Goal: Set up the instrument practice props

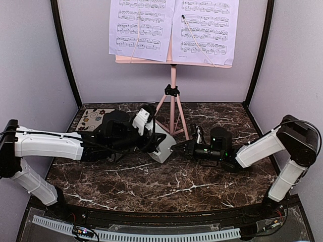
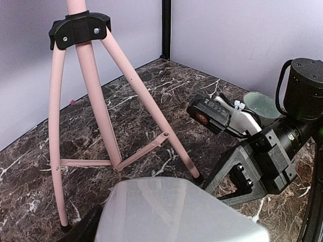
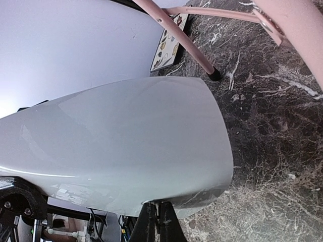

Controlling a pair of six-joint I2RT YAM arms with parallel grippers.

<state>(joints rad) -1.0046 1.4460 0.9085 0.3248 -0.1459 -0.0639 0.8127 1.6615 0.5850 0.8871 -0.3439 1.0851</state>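
The pink tripod music stand stands at the back centre. Two white sheet-music pages rest on its desk. The grey-white pyramid metronome is tilted just in front of the stand's legs. My left gripper is shut on it; the metronome hides the fingers in the left wrist view. My right gripper comes in from the right, and its fingers are closed together on the edge of the metronome. It also shows in the left wrist view.
A square floral coaster lies at the back left, also in the right wrist view. A pale green bowl sits behind my right wrist. The stand's feet are close to both grippers. Lavender walls close in the table.
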